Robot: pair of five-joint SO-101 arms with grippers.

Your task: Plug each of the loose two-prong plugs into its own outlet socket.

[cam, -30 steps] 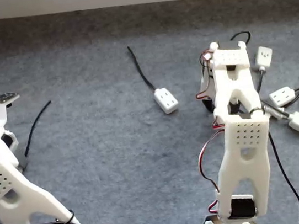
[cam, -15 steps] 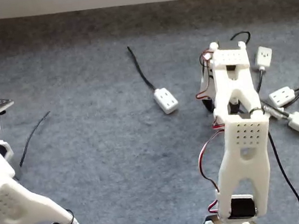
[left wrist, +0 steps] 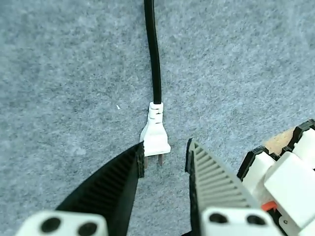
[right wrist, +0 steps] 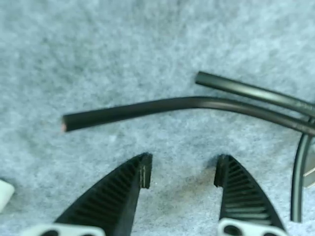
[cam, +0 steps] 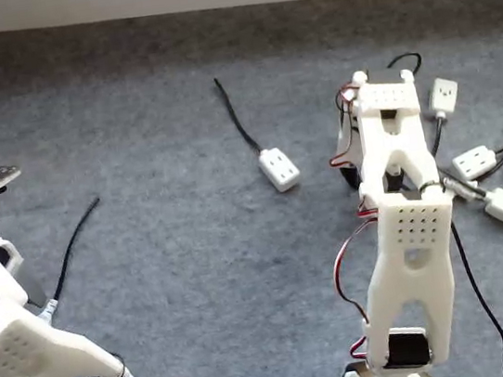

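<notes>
Left hand (left wrist: 165, 155) stands part-open over the grey, felt-like surface (left wrist: 59, 73) — a white two-prong plug (left wrist: 156, 137) lies flat between its ribbed fingertips, unclamped, prongs toward the hand, its black cord (left wrist: 153, 54) running straight away. Right hand (right wrist: 183, 171) is spread wide — a blunt-ended black cable (right wrist: 162, 105) lies crosswise just beyond its tips.

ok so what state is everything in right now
white two-prong plug on black cord: unplugged, lying on the grey carpet
left hand: open, fingers either side of the plug
right hand: open, empty
white outlet socket in the middle: nothing plugged in
</notes>
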